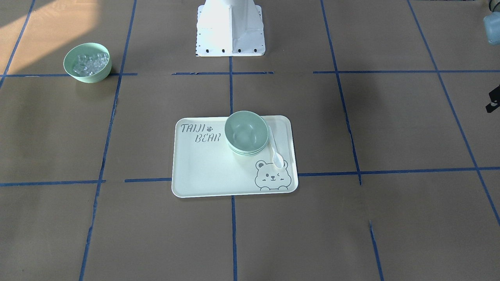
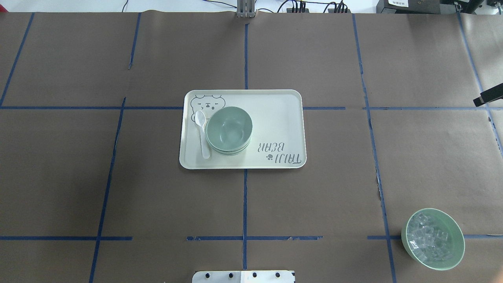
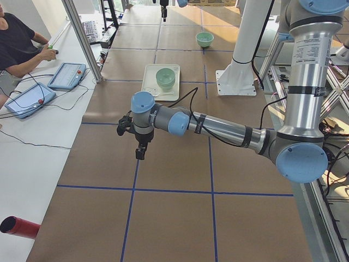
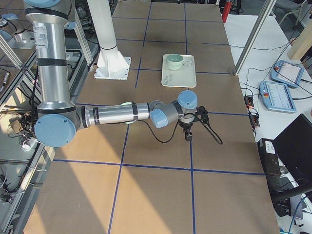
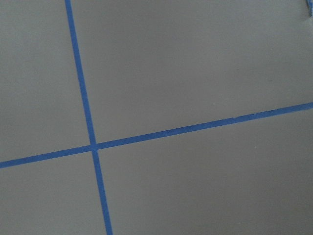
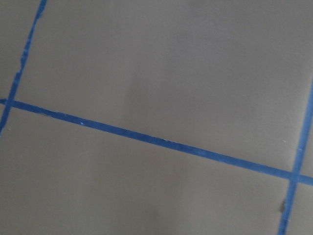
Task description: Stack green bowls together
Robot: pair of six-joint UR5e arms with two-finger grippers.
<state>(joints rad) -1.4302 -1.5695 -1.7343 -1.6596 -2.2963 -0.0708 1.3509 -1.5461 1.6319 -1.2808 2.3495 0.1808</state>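
**Stacked at Mid-Desk, Arms Parked Wide**

Find the green bowls (image 2: 228, 130) nested into a single pile, mouths up, on the pale tray (image 2: 283, 118) at the middle of the desk (image 2: 353, 177). Can make out layered rims under the top one from the front-facing view, though not a sure count. Lying just beside the pile on the same tray, toward the robot's left: a white spoon (image 2: 202, 133), touching the lowest rim or nearly so; hard to say which. Set well apart, on the robot's side of the desk and off to its right: the other green bowl (image 2: 432, 239), full of clear cubes. Presumably excluded for being full and no part of the job.

Hanging over bare brown paper at the desk's left end, well clear of the tray: the left tool (image 3: 140, 155). Likewise at the opposite end: the right tool (image 4: 188, 136). Apparently carrying nothing, with only paper and blue tape in the wrist views. Cannot tell open from closed for either. Reads as a finished job: nothing loose to add, and both arms wide, probably to spare the pile a bump.
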